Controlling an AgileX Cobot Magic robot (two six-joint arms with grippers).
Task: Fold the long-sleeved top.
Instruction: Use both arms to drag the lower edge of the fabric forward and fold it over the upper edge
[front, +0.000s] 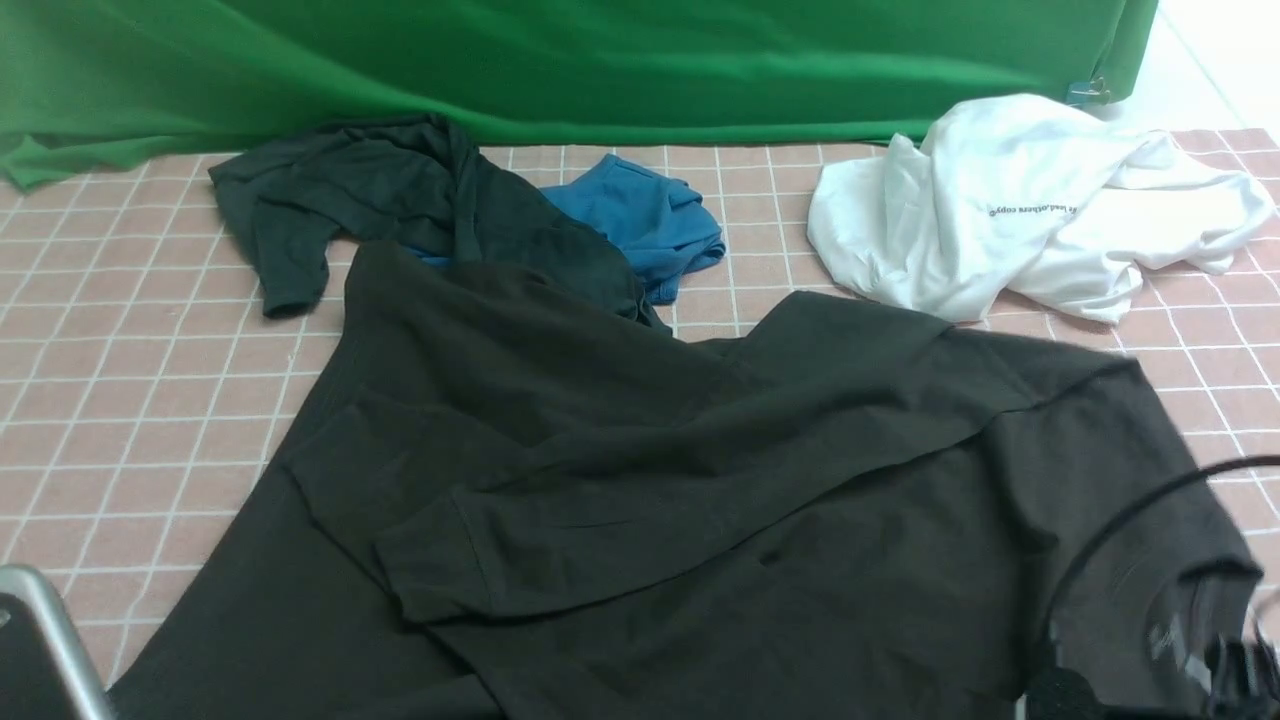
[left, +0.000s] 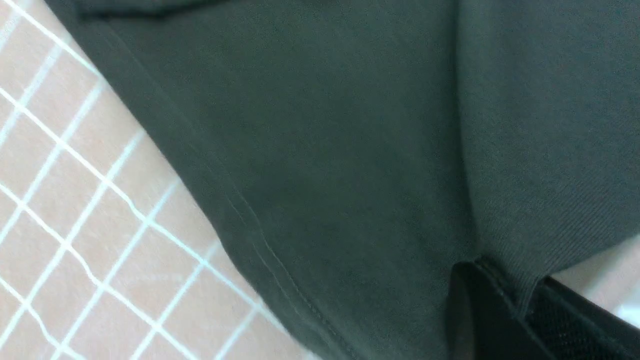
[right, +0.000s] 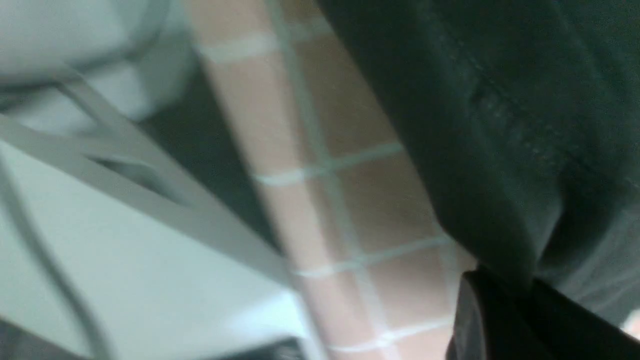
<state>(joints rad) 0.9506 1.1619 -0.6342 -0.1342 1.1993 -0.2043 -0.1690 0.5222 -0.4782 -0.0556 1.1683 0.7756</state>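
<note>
The front view shows part of the top (front: 700, 480) spread across the near middle of the checked worktop (front: 130, 400), one cuffed sleeve (front: 600, 540) folded over its body, with a dark shirt (front: 350, 200), a blue garment (front: 640, 225) and a white tee (front: 1030, 205) behind it. Only the wrist views show the grips: the left fingers (left: 505, 305) are clamped on the top's edge, and the right fingers (right: 505, 310), blurred, are pinched on its fabric at the worktop's near right edge.

left gripper (left: 505, 295) pinching the long-sleeved top (left: 350, 150)
its stitched hem is running diagonally over the pink checked tabletop (left: 75, 210).
</note>
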